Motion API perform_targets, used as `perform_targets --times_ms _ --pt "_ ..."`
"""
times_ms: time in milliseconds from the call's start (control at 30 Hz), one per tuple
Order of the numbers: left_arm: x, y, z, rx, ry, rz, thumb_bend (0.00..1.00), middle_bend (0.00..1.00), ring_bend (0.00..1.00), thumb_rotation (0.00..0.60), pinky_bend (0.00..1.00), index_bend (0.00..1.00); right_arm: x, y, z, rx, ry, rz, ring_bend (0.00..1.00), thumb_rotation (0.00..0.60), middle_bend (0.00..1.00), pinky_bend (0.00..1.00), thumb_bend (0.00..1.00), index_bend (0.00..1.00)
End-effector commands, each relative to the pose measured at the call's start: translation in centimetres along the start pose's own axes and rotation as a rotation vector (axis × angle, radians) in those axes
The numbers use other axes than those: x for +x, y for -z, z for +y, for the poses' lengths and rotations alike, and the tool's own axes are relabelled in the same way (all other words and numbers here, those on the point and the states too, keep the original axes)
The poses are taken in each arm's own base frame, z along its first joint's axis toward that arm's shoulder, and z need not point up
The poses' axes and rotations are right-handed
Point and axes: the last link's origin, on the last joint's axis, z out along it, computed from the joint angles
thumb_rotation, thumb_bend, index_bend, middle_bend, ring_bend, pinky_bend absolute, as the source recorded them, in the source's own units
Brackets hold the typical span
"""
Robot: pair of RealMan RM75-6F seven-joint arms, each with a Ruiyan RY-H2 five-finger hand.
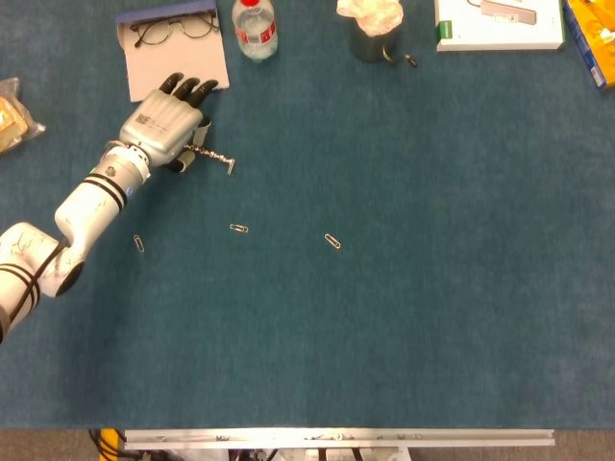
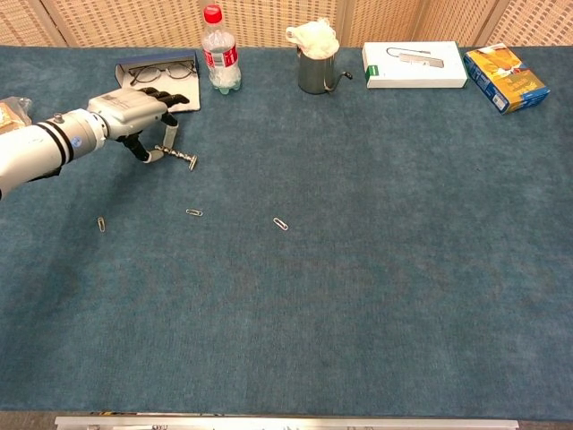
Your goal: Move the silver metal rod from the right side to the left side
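Observation:
The silver metal rod (image 1: 214, 157) (image 2: 183, 159) is a short thin piece, in the upper left part of the blue table, slanting down to the right. My left hand (image 1: 165, 130) (image 2: 134, 112) reaches in from the left and pinches the rod's left end between thumb and fingers. The rod's free end points right, low over the cloth; I cannot tell whether it touches the cloth. The right hand shows in neither view.
A glasses case with spectacles (image 1: 173, 38) (image 2: 157, 70) lies just behind the hand, a plastic bottle (image 1: 255, 27) beside it. A metal cup (image 2: 315, 67), a white box (image 2: 414, 64) and a yellow box (image 2: 506, 78) line the far edge. Paperclips (image 1: 238, 229) (image 1: 332, 241) (image 1: 139, 244) lie mid-left.

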Motion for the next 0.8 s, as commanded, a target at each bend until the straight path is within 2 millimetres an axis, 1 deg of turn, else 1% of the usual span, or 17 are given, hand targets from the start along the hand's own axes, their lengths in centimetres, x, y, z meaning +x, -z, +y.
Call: perform_targets --times_ms 33,400,800 --pt "0.0 0.2 -0.1 0.001 0.006 0.001 0.38 0.00 0.00 0.600 0.00 0.54 0.0 0.0 0.0 0.001 0.000 0.000 0.00 0.600 0.01 0.00 0.00 0.09" --pt "0.2 1.3 -0.3 -0.010 0.035 0.022 0.38 0.00 0.00 0.600 0.00 0.56 0.1 0.1 -0.2 0.004 -0.001 0.003 0.00 0.600 0.01 0.00 0.00 0.09" --pt "1.1 3.0 0.3 -0.059 0.051 0.067 0.37 0.00 0.00 0.600 0.00 0.57 0.2 0.3 -0.4 0.008 0.001 0.007 0.00 0.600 0.01 0.00 0.00 0.09"
